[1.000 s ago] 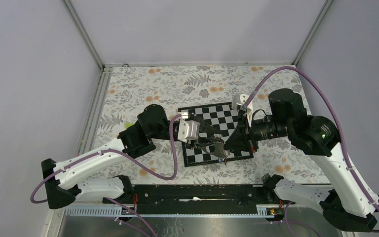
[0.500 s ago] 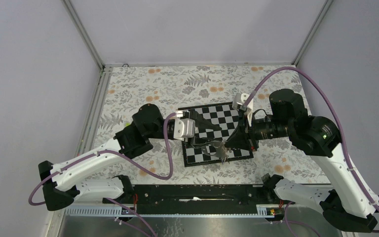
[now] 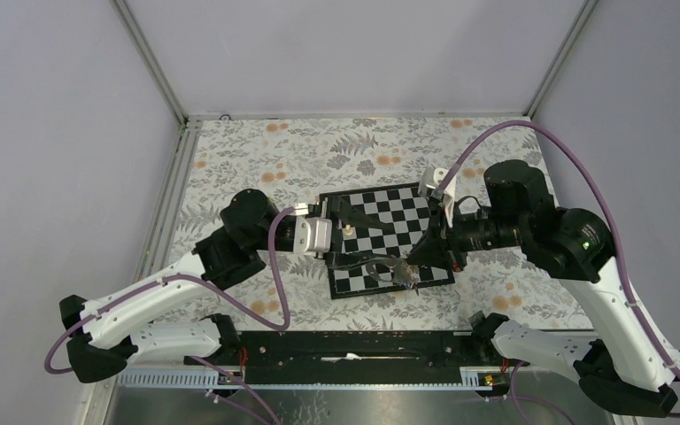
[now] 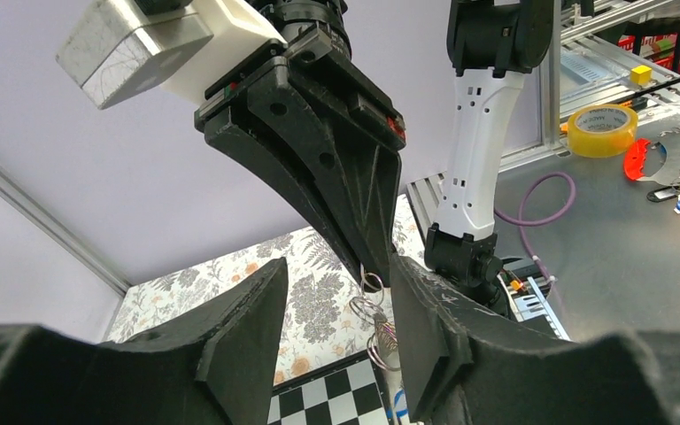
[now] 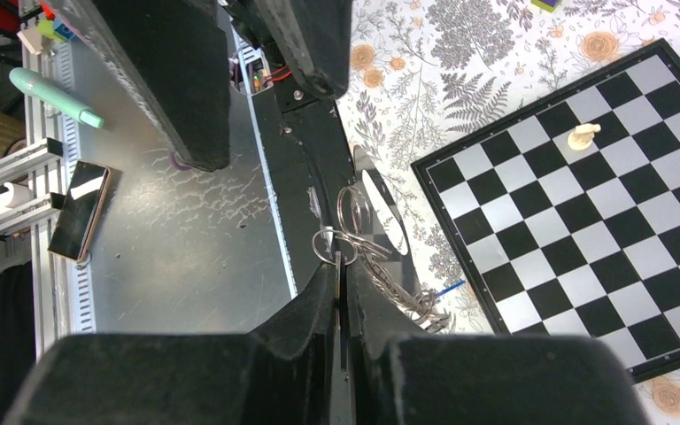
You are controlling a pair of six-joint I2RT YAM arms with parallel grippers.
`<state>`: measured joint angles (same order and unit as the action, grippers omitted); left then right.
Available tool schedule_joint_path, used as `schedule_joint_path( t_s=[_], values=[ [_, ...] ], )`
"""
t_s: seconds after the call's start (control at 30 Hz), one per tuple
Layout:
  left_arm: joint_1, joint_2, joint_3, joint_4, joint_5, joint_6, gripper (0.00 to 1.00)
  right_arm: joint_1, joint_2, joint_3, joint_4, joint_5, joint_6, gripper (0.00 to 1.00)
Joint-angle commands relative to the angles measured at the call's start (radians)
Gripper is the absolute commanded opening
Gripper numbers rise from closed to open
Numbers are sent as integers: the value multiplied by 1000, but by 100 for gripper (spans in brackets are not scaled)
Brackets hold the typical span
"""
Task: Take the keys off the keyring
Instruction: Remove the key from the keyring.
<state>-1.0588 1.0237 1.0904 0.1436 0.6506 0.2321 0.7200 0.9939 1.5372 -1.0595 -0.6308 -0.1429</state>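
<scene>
My right gripper [image 5: 340, 264] is shut on a thin silvery key [image 5: 340, 258], whose edge shows between the fingertips. Metal rings [image 5: 343, 221] of the keyring stick out past the tips, and the grey-brown strap [image 5: 400, 294] with a bit of blue hangs to the side. From above, the keyring [image 3: 402, 273] dangles over the chessboard's near edge, below the right gripper [image 3: 413, 262]. My left gripper [image 4: 336, 341] is open with nothing between its fingers. The rings [image 4: 374, 305] hang just in front of its gap, close to its right finger. From above, the left gripper [image 3: 359, 237] sits left of the keyring.
A black-and-white chessboard [image 3: 391, 212] lies on the floral cloth, with a pale pawn [image 5: 583, 135] standing on it. The black base rail [image 3: 354, 345] runs along the near edge. Beyond it, a metal bench holds a phone [image 5: 81, 221].
My left gripper has opened and drawn back to the left, away from the keyring. The right gripper has kept its grip and barely moved.
</scene>
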Motion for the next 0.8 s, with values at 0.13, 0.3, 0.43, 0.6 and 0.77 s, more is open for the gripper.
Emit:
schedule_joint_path(
  t_s=[0.13,0.3,0.43,0.6,0.77],
  values=[
    [6,26,10,-21,-3,60,47,4,0,62,11,-105,-7,6],
    [10,29,18,-36,-35,104,45,4,3,66,-1,-170,4,6],
    [18,43,34,-49,-36,119,44,4,-2,64,-1,-182,7,7],
    [19,65,41,-32,18,98,44,4,-6,67,10,-191,8,7],
    [19,75,33,9,102,56,45,5,-10,65,19,-174,0,7]
  ],
)
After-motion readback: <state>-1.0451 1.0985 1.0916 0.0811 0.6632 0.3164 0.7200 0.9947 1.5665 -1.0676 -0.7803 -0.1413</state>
